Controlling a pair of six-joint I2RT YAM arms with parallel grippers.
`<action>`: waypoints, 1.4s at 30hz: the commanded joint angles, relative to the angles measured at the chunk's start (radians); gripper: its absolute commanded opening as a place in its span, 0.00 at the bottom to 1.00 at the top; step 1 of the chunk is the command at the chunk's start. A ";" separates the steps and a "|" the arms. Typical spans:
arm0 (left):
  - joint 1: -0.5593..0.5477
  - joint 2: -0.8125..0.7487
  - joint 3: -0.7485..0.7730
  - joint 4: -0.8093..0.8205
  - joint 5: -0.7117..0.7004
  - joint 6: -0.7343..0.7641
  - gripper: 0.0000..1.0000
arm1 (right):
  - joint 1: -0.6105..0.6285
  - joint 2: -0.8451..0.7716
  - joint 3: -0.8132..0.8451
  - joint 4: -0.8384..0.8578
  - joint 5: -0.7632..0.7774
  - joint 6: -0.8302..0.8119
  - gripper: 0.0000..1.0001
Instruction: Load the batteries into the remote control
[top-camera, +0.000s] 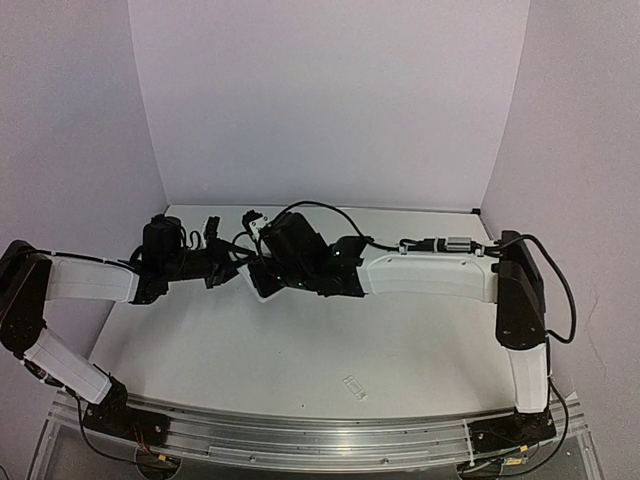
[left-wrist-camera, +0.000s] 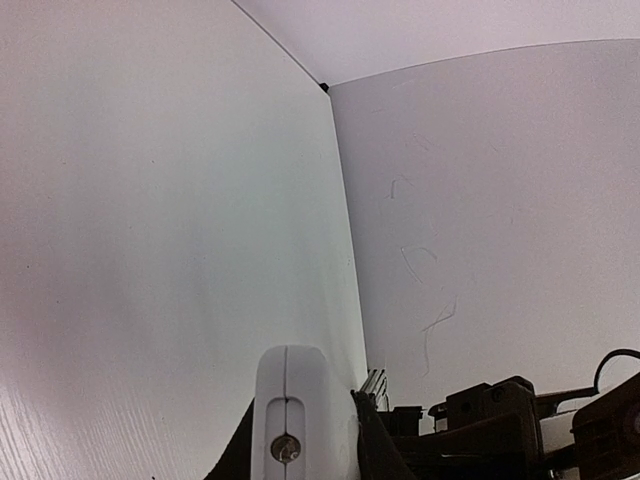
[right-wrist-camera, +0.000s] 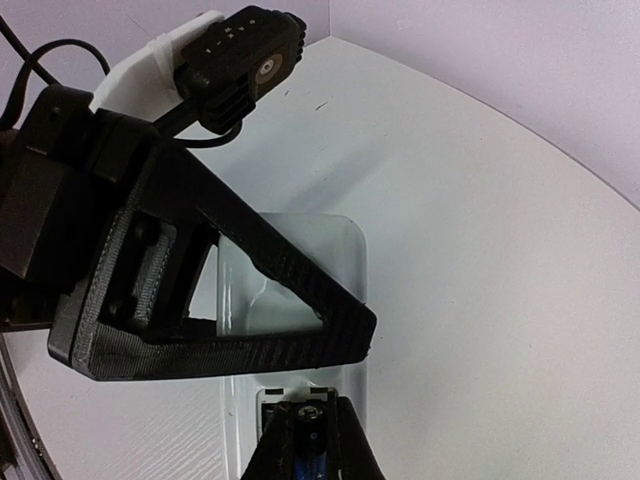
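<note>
Clamped in the left gripper (left-wrist-camera: 300, 452), over the back middle of the table (top-camera: 300, 340): the remote control (right-wrist-camera: 335, 255), battery bay open toward the right gripper (right-wrist-camera: 312, 438). Pinched shut there, it seems: 1 blue battery (right-wrist-camera: 316, 460). Likely light, stiff, slick - better taken by the long edges, the battery at mid-barrel. Counted: 1 remote, 1 battery in view, 1 clear cover (top-camera: 354, 386) near the front edge.
</note>
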 joint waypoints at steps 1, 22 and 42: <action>-0.033 -0.105 0.149 0.451 0.186 -0.084 0.00 | 0.007 0.159 -0.098 -0.383 -0.054 -0.007 0.08; -0.033 -0.030 0.172 0.497 0.209 -0.157 0.00 | 0.045 0.130 -0.158 -0.329 -0.143 -0.162 0.10; -0.033 -0.004 0.147 0.463 0.183 -0.132 0.00 | 0.055 0.043 -0.151 -0.329 -0.138 -0.124 0.17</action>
